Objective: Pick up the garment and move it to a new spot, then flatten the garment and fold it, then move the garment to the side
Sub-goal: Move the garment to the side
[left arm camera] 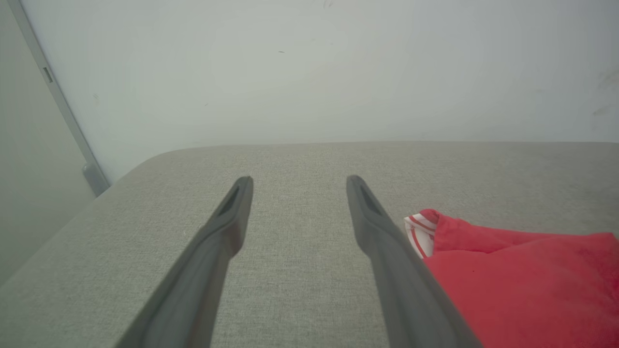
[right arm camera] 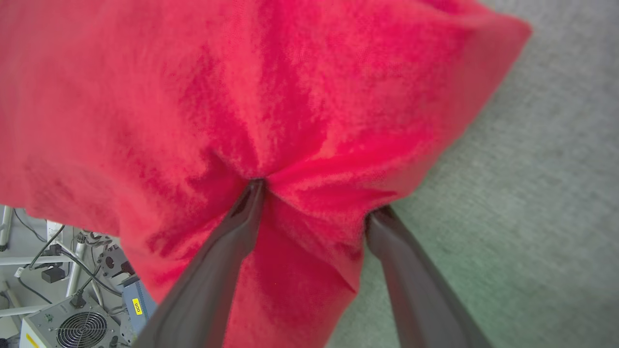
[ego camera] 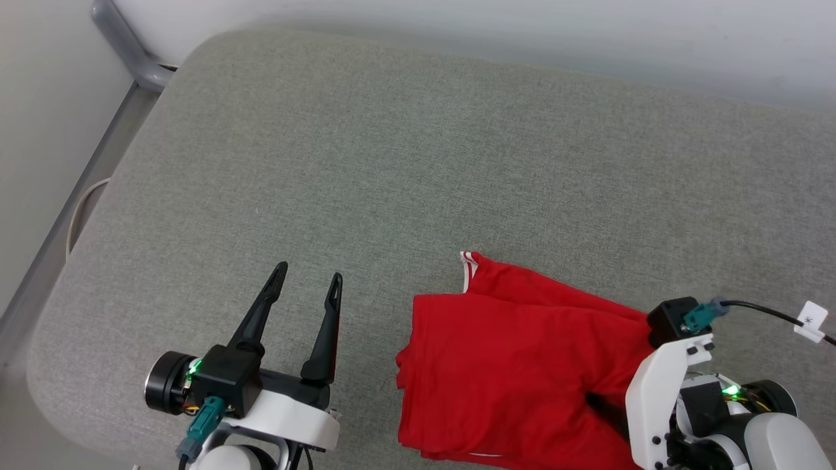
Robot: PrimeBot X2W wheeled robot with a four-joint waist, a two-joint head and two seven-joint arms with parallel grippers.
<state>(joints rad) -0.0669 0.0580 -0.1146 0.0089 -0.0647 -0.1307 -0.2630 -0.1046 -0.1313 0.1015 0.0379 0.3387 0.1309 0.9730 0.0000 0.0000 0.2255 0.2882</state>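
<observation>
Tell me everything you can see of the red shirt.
The red knit shirt lies folded into a rumpled, roughly square bundle, plain red side up, at the near right of the grey fabric cushion. A white, red-striped sleeve edge peeks out at its far left corner. Its near edge seems to overhang the cushion. The right claw, dark fingers spread, presses into its folds.

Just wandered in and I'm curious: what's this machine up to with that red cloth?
A two-armed robot is working on a red shirt lying in loose folds on a grey cushion. Its right hand, fingers spread, pushes into a fold of the shirt, with cloth between them. Its left hand hangs open over bare cushion beside the shirt, apart from it.
</observation>
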